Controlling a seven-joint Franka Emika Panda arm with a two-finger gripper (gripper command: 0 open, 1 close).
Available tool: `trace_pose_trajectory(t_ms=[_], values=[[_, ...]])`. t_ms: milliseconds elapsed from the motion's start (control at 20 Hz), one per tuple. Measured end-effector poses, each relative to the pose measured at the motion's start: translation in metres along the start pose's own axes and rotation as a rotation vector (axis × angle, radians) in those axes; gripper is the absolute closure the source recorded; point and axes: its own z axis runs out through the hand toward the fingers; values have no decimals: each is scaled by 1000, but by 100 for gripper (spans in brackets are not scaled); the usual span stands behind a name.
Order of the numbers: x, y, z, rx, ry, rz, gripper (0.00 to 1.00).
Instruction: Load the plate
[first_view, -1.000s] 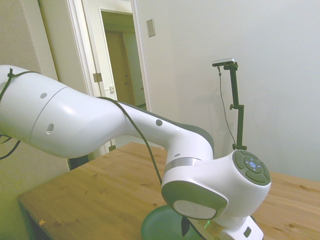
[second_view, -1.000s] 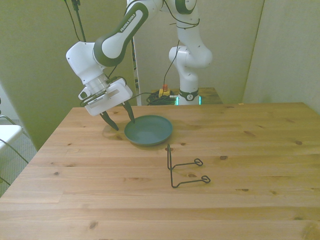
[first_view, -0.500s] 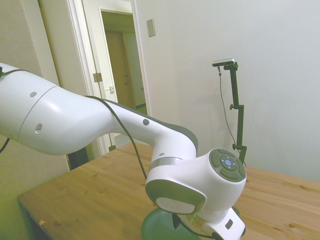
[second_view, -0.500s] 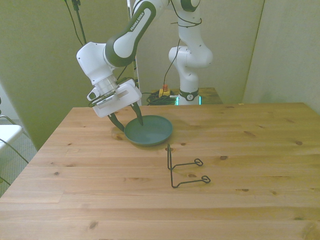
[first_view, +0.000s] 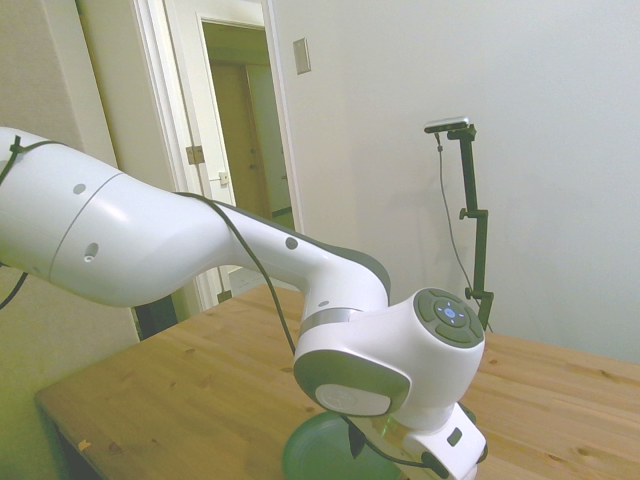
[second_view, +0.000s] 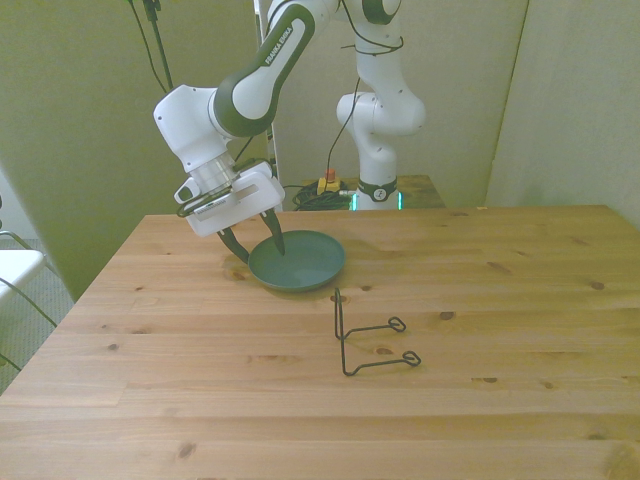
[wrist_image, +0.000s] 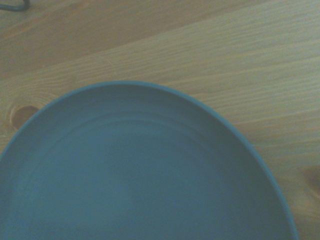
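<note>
The step in hand seems to be the grasp of the plate (second_view: 297, 261), before any lifting. The plate lies flat on the wooden worktop (second_view: 500, 330), toward the front view's left and on the far half, well apart from the wire stand (second_view: 370, 340) that sits nearer the camera. The jaws (second_view: 257, 243) are spread, not pinching anything: 1 dark finger points down over the plate's inside, just within the rim, and the other comes down outside the rim on the front view's left. So the rim stands between the 2 fingers, as far as I can judge.

The next move, I think, calls for the jaws to press together on the rim and then to lift and tilt the plate, because the stand probably takes it on edge between its uprights. The rim is shallow, so the hold may be small and the plate could slip or swing.

The plate is round, matte teal-green, with faint rings inside in the wrist view (wrist_image: 140, 175). It looks hard and smooth. The stand is thin black wire with 2 looped ends and 1 bent upright part. The worktop is light pine boards with knots and visible grain.
</note>
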Motion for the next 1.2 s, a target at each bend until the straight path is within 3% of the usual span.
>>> trace_pose_trajectory(t_ms=[600, 1200], values=[[11, 7, 1, -49, 27, 12, 100], [5, -5, 0, -149, 78, 12, 100]])
